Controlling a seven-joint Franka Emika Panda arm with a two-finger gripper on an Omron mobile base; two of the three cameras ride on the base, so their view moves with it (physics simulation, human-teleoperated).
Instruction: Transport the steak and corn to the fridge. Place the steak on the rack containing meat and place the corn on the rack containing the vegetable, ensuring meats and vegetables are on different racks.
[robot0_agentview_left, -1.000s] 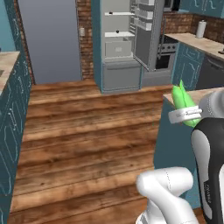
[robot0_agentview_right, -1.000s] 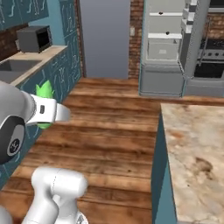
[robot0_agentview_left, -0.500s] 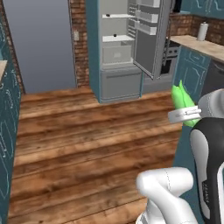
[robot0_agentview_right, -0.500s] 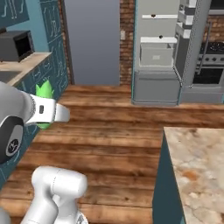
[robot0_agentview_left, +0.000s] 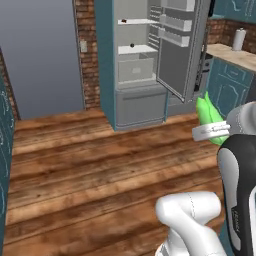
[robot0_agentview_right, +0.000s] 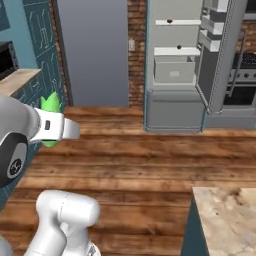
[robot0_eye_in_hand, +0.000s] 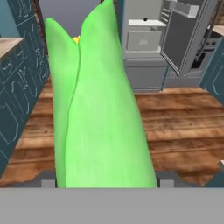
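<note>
Grey fridge (robot0_agentview_left: 137, 65) stands open across the wooden floor (robot0_agentview_left: 90, 160), door (robot0_agentview_left: 181, 47) swung out to its right; it fills a little more of both base views than a second ago and sits in about the same place, so the base has driven toward it while the arm kept its pose. Two white inner shelves visible: the upper shelf (robot0_agentview_right: 172, 22) carries a small dark lump, the meat (robot0_agentview_right: 169, 21); the lower shelf (robot0_agentview_right: 174, 51) carries a small dark round item, the vegetable (robot0_agentview_right: 179, 47). Corn (robot0_eye_in_hand: 103, 109) is held off the floor, husk tip pointing up and forward. Gripper (robot0_agentview_left: 212, 131) appears clamped on its lower end, though the fingertips themselves are hidden behind the husk. Steak is likely the dark lump on the upper shelf. Judgement: transport leg is well along but the fridge remains well apart; more driving is needed before reaching for the lower shelf.
</note>
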